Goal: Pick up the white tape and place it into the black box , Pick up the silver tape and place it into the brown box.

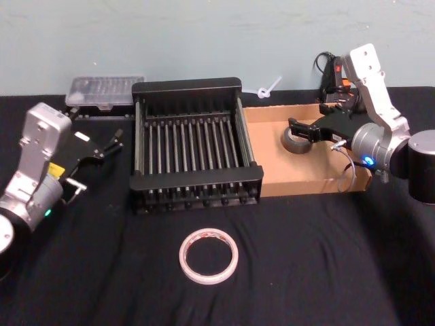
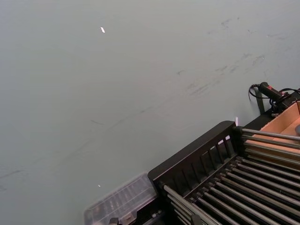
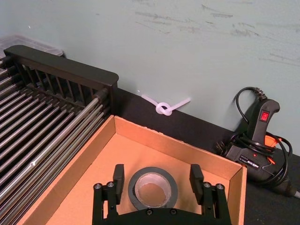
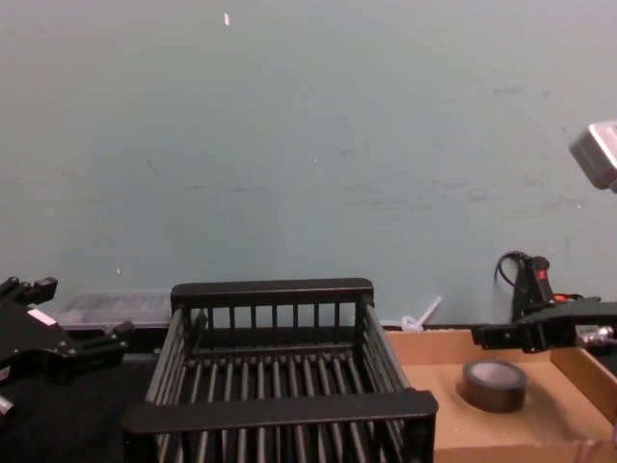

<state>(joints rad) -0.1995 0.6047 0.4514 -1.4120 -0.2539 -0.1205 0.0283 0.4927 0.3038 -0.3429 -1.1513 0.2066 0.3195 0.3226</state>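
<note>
The white tape (image 1: 209, 256) lies flat on the black tabletop in front of the black box (image 1: 197, 178), with no gripper near it. The silver tape (image 1: 296, 141) lies flat on the floor of the brown box (image 1: 306, 173), near its middle. My right gripper (image 1: 297, 129) hovers open just above that roll. In the right wrist view the fingers (image 3: 118, 176) stand clear of the silver tape (image 3: 152, 187) on both sides. My left gripper (image 1: 112, 142) stays open and idle to the left of the black box.
A clear plastic case (image 1: 105, 92) sits behind the black box at the left. A black glue gun with a red switch (image 3: 258, 136) and its cable lie behind the brown box. A knotted white tie (image 3: 164, 107) lies against the wall.
</note>
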